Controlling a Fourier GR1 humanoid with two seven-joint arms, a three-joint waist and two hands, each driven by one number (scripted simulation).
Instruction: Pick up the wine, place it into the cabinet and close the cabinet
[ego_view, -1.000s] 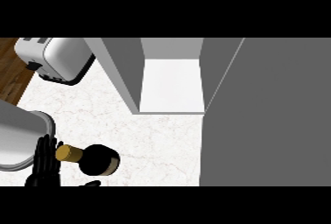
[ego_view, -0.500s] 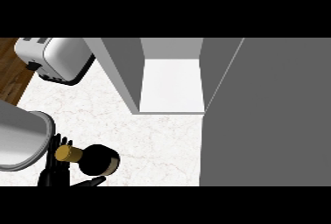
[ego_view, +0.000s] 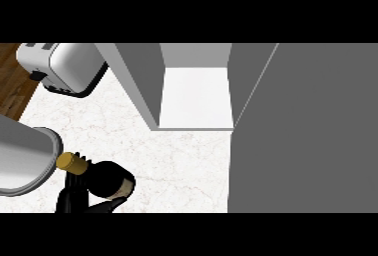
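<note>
Counter (ego_view: 170, 150) looks like white marble, faintly veined, smooth with a soft sheen. Along the left edge, a strip of dark wood (ego_view: 13, 90), grain showing. Toaster (ego_view: 63, 67) is brushed silvery metal, glossy, on a black base like plastic. Cabinet (ego_view: 140, 85) walls are flat matt grey, its shelf (ego_view: 196, 97) matt white. Wine (ego_view: 109, 180) bottle is dark and glossy like glass, capped by a dull tan, cork-like stopper (ego_view: 71, 162). Left hand (ego_view: 72, 197) is matt black. The forearm (ego_view: 22, 160) is black.
</note>
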